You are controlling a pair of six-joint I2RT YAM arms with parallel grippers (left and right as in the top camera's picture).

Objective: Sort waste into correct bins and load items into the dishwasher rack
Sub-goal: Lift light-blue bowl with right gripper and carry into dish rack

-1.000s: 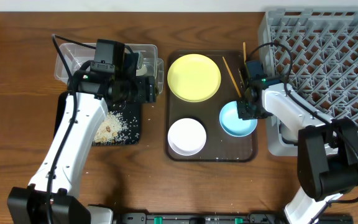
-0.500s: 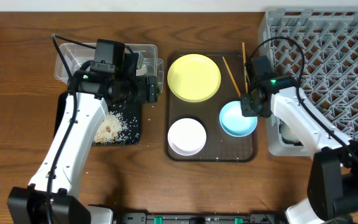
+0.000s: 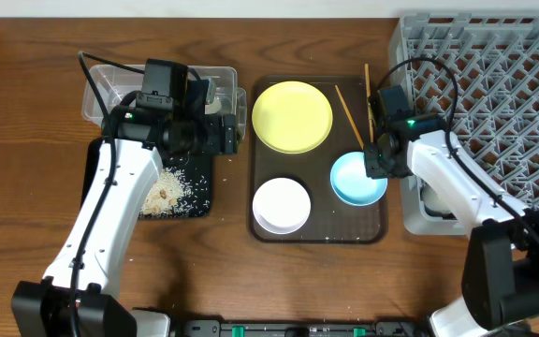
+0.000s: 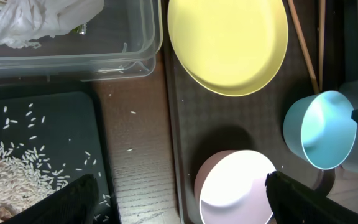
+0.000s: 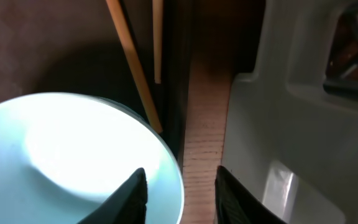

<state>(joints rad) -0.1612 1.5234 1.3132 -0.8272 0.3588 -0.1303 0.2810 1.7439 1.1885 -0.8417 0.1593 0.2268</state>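
Note:
My right gripper (image 3: 374, 161) is open and straddles the right rim of the light blue bowl (image 3: 356, 180). In the right wrist view one finger is inside the bowl (image 5: 73, 149) and the other outside, with the gripper (image 5: 182, 199) over the rim. My left gripper (image 3: 229, 136) is wide open and empty (image 4: 185, 208), hovering between the black tray (image 3: 204, 192) and the white bowl (image 3: 281, 204). The yellow plate (image 3: 292, 116) and chopsticks (image 3: 348, 114) lie on the brown serving tray (image 3: 316, 231). Rice (image 3: 168, 190) lies on the black tray. The cup and wrapper are not clearly visible.
The clear tub (image 3: 101, 89) at the back left holds crumpled white material (image 4: 36, 18). The grey dishwasher rack (image 3: 494, 94) fills the right side, its near corner close behind my right arm. A few rice grains lie on the wood by the black tray.
My right arm has changed posture, its wrist shifting slightly up, while its gripper stays at the blue bowl's right rim. The left arm has not moved.

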